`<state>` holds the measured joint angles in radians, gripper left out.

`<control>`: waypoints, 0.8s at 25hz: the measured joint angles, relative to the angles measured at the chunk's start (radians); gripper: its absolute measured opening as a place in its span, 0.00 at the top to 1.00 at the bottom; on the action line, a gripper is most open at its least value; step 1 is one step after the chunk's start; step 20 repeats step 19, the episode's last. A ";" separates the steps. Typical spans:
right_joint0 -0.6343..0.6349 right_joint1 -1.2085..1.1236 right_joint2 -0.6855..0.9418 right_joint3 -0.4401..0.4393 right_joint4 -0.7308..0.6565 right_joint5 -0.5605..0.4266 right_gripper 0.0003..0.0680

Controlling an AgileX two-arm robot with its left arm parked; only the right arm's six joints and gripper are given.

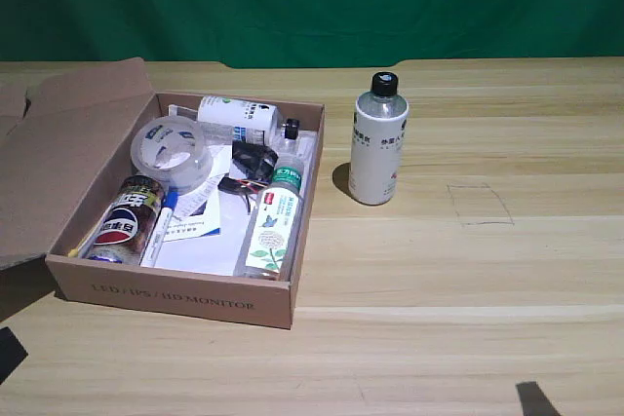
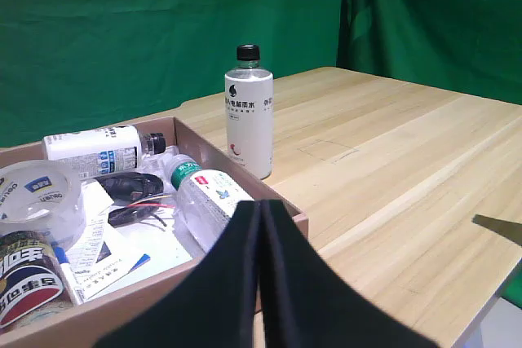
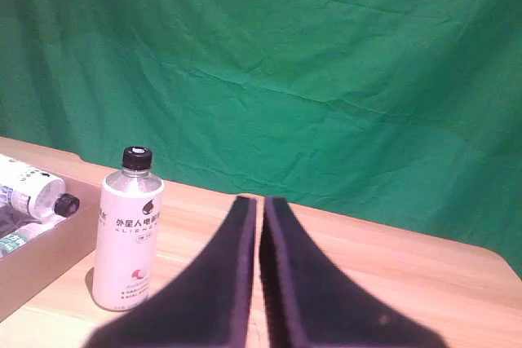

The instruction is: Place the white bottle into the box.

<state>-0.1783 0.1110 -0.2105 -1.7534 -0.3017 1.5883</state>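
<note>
Nearest the exterior camera is bare wooden table (image 1: 458, 338). The box (image 1: 175, 296) sits on it toward the exterior view's left, its printed side facing the camera and its big flap (image 1: 58, 153) folded out to the left. Inside, toward the front, a cola can (image 1: 124, 221) lies next to a pen (image 1: 159, 228), with papers (image 1: 200, 236) beneath and a clear bottle with a green band (image 1: 273, 224) lying along the wall nearer the table's open part. Further back in the box are a roll of clear tape (image 1: 171, 148), a dark tangle that may be wires (image 1: 249, 168), though it is hard to make out, and a second white bottle (image 1: 239, 119) lying on its side against the back wall. The white bottle (image 1: 378, 141) stands upright on the table outside the box, just beside that wall on the exterior view's right, not touching it, its black cap on. A faint pencilled square (image 1: 480, 205) marks the table further to the right. In the right wrist view the right gripper (image 3: 259, 270) has its two dark jaws drawn together with only a thin slit between them, holding nothing, and the white bottle (image 3: 128, 242) stands beyond them, apart from the fingers. A green cloth (image 1: 312, 2) hangs behind the table.
</note>
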 joint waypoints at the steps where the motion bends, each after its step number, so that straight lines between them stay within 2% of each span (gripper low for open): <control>1: 0.000 0.000 0.000 0.000 0.000 0.000 1.00; 20: 0.000 0.000 0.000 0.000 0.000 0.000 1.00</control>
